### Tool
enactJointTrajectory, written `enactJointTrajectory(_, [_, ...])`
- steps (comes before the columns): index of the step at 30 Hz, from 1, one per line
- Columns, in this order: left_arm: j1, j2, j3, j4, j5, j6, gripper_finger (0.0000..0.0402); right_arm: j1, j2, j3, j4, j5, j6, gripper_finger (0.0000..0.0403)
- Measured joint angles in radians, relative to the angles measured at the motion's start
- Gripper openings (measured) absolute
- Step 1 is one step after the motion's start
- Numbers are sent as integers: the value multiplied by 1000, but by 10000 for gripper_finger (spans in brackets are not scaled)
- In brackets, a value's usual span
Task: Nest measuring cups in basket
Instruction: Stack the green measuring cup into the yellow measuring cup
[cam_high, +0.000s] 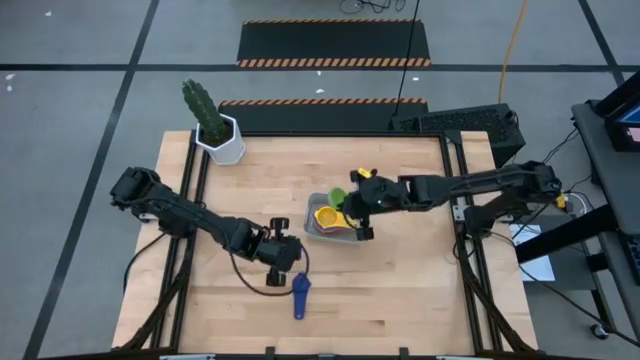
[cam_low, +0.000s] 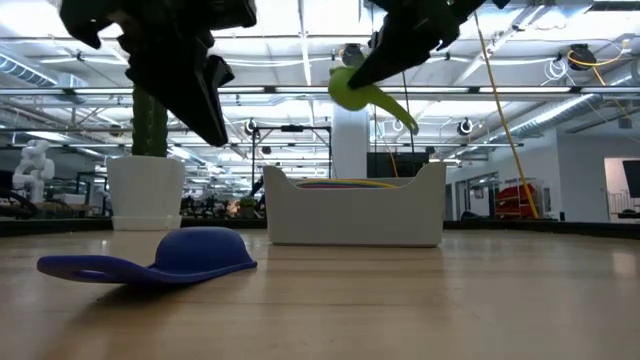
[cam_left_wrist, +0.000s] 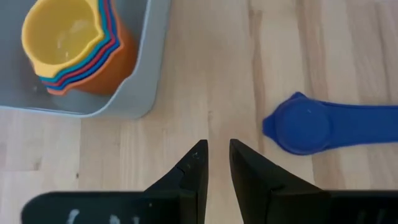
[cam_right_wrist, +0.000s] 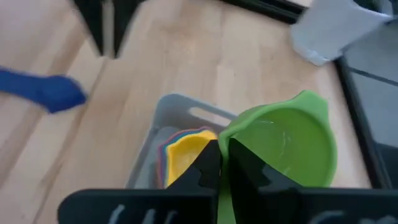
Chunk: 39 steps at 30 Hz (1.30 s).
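Grey floor with black lines and hazard-striped mats around a pale wooden table; no readable brand, label or writing anywhere. Near the table's middle, the pale grey-blue basket with a nested stack of measuring cups, yellow on top, over red, blue and orange rims in the left wrist view. Above the basket's far side, the right claw, pinched tight on the handle of the green cup, bowl clear of the stack; green bowl large and open-side up in the right wrist view. From the low view only: green cup held in the air well above the basket wall, and the navy cup bowl-down on the table in front. From above, navy cup near the front edge, well apart from the basket, just beside the left claw. Left claw fingers slightly parted, gripping nothing, bare wood between them. At the far left corner, a cactus in a white pot.
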Motion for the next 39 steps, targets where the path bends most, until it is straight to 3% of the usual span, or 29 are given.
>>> enactJointTrajectory(3, [7,0,0,6,6,-1,69,-5,47,6,32,-53,-52,3])
enactJointTrajectory(21, [9,0,0,16,16,10,69,-10,239,4,75,-54,-85,4])
enactJointTrajectory(39, [7,0,0,15,28,19,69,-9,255,4,77,-54,-61,4])
